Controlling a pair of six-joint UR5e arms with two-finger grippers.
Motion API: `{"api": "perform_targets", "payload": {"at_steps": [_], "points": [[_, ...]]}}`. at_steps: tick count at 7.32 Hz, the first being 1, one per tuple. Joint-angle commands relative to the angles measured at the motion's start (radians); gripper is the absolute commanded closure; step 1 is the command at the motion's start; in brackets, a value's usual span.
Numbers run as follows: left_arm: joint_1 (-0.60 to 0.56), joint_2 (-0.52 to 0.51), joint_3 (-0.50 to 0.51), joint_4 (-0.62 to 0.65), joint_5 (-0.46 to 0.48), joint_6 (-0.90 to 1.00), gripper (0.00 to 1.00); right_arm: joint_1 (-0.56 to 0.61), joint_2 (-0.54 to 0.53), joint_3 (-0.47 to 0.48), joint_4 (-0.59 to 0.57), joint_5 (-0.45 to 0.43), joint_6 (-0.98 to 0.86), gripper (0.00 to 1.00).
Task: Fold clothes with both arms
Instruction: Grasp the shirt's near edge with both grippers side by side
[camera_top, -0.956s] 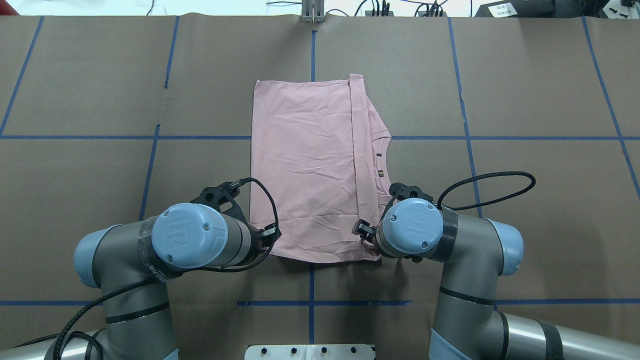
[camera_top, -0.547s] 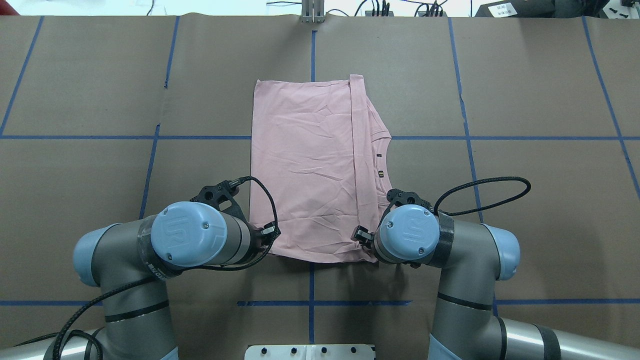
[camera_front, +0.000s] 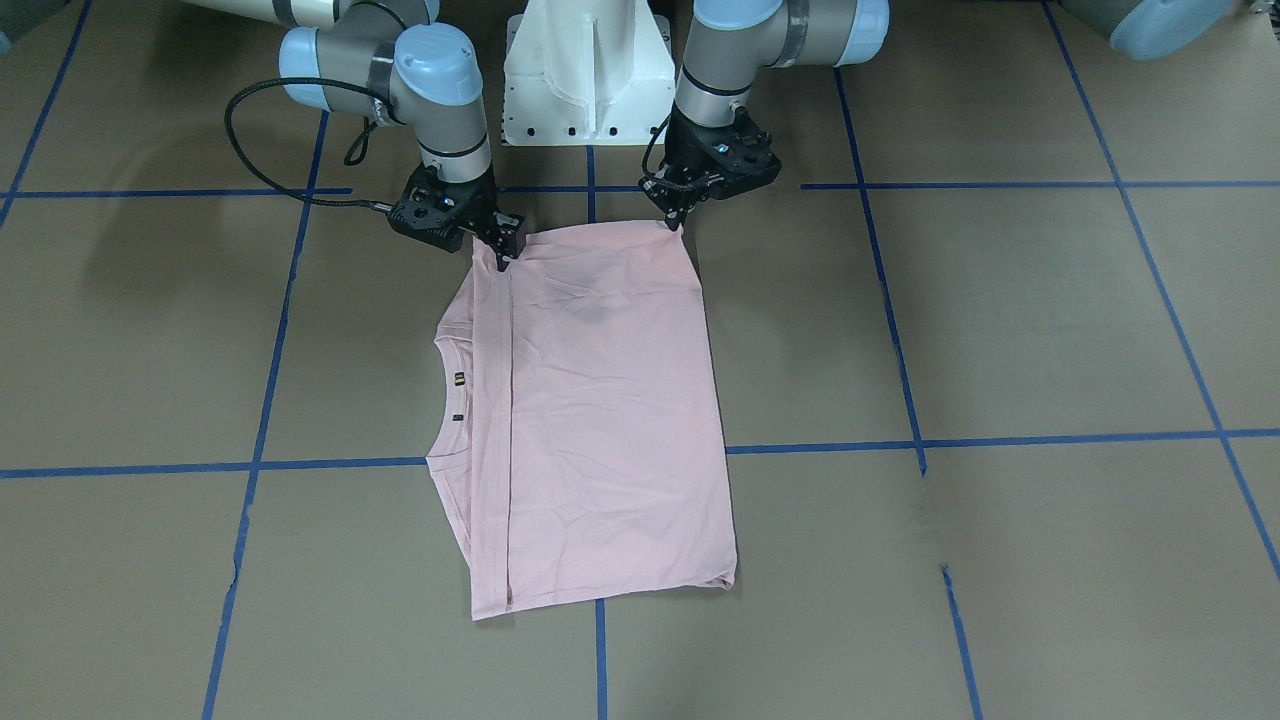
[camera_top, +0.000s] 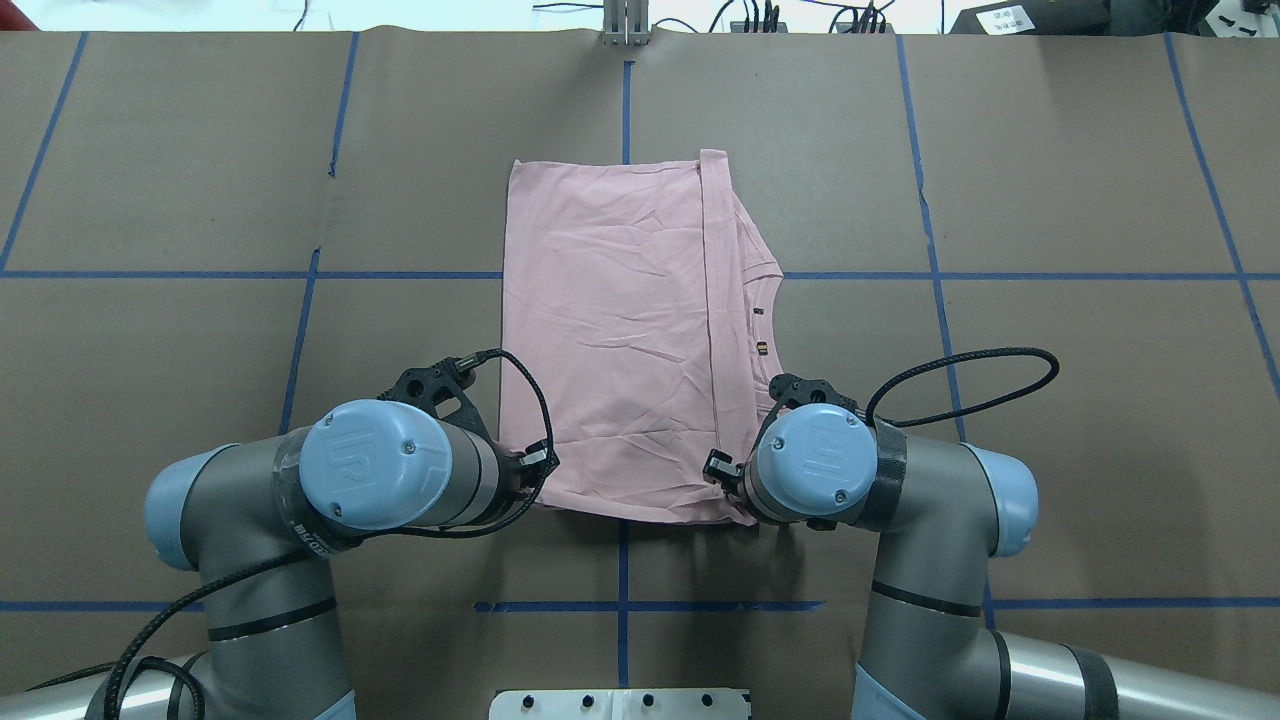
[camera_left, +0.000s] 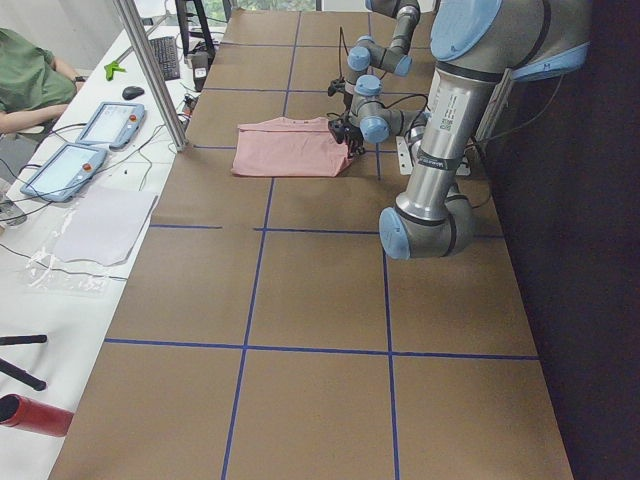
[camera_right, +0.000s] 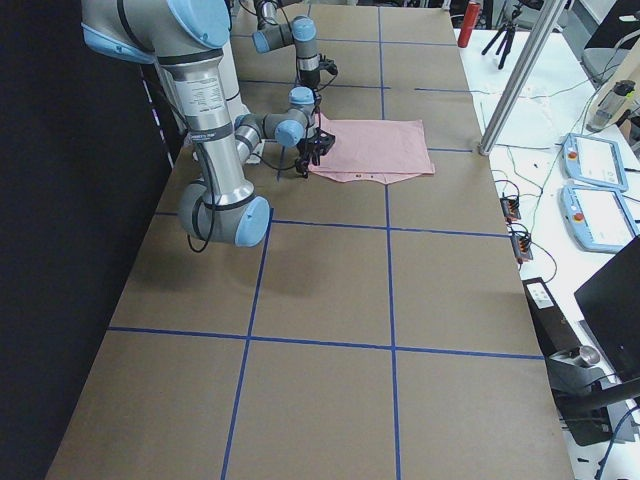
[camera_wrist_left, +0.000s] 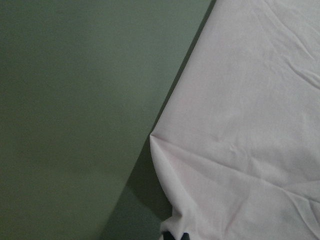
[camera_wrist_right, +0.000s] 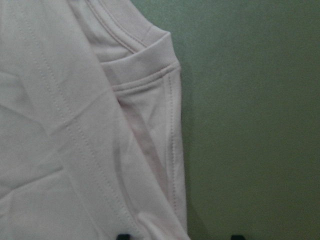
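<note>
- Since a second ago, the right arm (camera_top: 815, 462) has eased a little lower over its corner and the shirt's near hem has stayed in place. The left arm (camera_top: 370, 480) has hardly shifted.
- The brown desk (camera_top: 1050, 200), crossed by blue tape lines (camera_top: 930, 270), carries the cloth near its middle.
- Both arms reach down at the hem edge nearest the robot, one at each corner.
- The pale pink T-shirt (camera_top: 620, 330) lies flat and already folded lengthwise into a tall rectangle, print hidden, with the collar (camera_front: 435, 400) on the robot's right side.
- The left gripper (camera_front: 678, 215) is clamped on its corner; its wrist view shows the cloth puckered at the tips.
- The right gripper (camera_front: 503, 245) looks apart: its fingertips (camera_wrist_right: 123, 236) stand either side of the layered hem corner, not yet pinching.
- The step in hand looks like the crosswise fold, near hem carried to the far edge.
- To do it well, the right side should catch every layer at the corner before any lift.
- Both corners should then rise level and travel together, keeping the hem taut so it lands square on the far edge.
- The small collar tag (camera_front: 459, 378) lies well clear of either grasp.
</note>
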Motion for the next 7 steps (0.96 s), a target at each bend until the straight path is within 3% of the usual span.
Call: {"api": "perform_targets", "payload": {"at_steps": [1,7], "points": [[-0.001,0.000,0.000,0.001,0.001,0.000,1.00,0.010,0.006,0.000,-0.001,0.002,-0.005,0.97],[0.001,0.003,0.000,0.001,-0.001,0.006,1.00,0.030,0.032,0.023,0.000,0.004,-0.002,1.00]]}}
